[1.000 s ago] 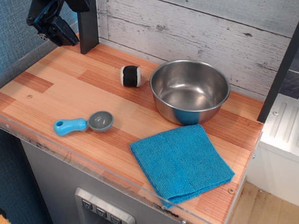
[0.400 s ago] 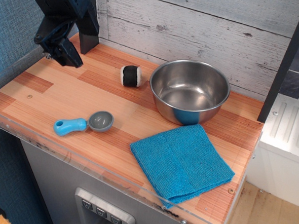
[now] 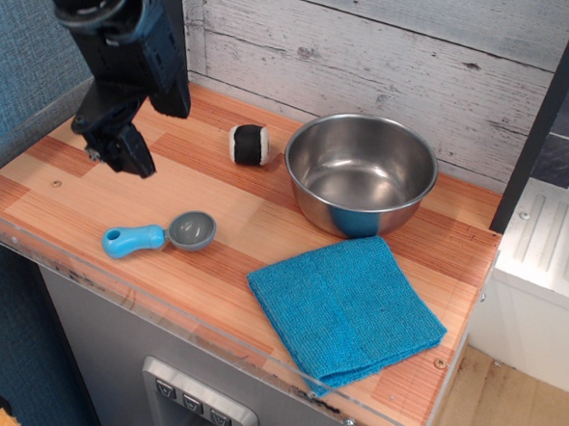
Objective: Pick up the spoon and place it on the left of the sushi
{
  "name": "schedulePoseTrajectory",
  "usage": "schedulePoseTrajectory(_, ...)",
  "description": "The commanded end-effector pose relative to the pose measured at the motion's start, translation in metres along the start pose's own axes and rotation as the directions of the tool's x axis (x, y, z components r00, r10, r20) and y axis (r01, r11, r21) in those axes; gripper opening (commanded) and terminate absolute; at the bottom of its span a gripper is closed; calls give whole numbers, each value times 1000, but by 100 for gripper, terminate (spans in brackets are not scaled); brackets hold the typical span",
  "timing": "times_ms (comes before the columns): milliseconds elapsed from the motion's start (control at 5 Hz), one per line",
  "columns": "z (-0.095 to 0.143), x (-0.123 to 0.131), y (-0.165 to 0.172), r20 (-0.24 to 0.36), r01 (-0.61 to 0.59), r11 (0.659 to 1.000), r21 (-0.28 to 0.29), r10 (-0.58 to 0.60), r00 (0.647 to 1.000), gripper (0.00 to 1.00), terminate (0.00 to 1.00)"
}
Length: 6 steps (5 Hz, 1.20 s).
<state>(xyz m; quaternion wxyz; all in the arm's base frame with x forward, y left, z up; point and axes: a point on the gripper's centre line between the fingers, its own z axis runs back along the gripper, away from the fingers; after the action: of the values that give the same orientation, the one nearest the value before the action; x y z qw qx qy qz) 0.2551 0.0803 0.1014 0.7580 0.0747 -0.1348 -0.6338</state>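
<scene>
One spoon [image 3: 159,235] lies flat on the wooden counter [image 3: 93,187] near its front edge, blue handle pointing left and grey bowl pointing right and facing up. Nothing touches it. My gripper [image 3: 117,152] hangs above the counter, up and to the left of the spoon, well apart from it and holding nothing. It is dark and seen at an angle against my own black arm, but my jaws are spread wide.

Behind the spoon, toward the back wall, the sushi [image 3: 249,144] rests on its side with its black wrap facing the camera and a white end to either side. It sits just beside the left rim of the steel bowl [image 3: 360,174], with a narrow strip of counter between them. The bowl stands upright. In front of the bowl and to the right of the spoon, a folded blue cloth [image 3: 345,308] lies flat, its far corner close under the bowl's near wall and its near corner reaching toward the front edge.

My gripper is to the left of the sushi, with open wood between them, and the spoon lies nearer the front than both.
</scene>
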Motion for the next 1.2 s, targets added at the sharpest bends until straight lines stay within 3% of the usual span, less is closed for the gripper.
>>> schedulePoseTrajectory(0, -14, -1, -11, -54, -149, 988, 32, 151, 987, 100, 0)
schedulePoseTrajectory(400, -41, -4, -16, -143, -287, 958, -1, 284, 948, 100, 0)
schedulePoseTrajectory(1000, -79, 0, -31, -203, -331, 941, -68, 311, 928, 100, 0)
